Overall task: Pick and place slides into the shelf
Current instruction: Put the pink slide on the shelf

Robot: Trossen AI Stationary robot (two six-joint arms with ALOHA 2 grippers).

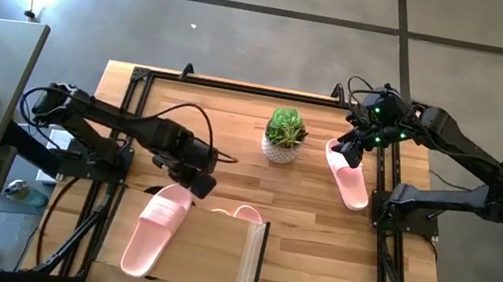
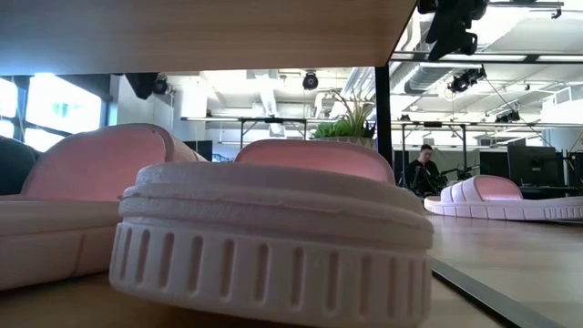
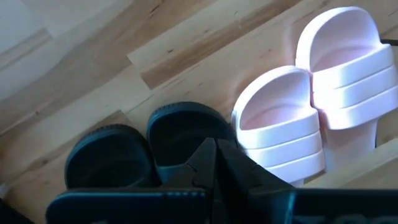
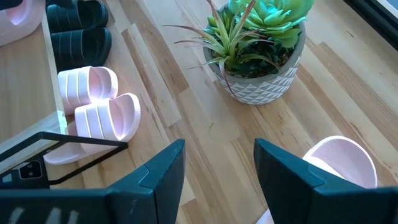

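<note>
Slides: from above, one pink slide (image 1: 157,229) lies on the shelf (image 1: 214,252) top, another (image 1: 347,174) under my right gripper (image 1: 353,149). Left wrist: my left gripper (image 3: 216,163), fingers together, over black slides (image 3: 146,146). Right wrist: fingers wide, empty, near plant (image 4: 258,46).

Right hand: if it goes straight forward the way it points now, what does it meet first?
Probably the potted plant, ahead of the open right hand; only bare tabletop shows between. Depth is uncertain.

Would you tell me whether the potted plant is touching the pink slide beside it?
Apart: the high view shows bare tabletop between the potted plant and the pink slide.
</note>
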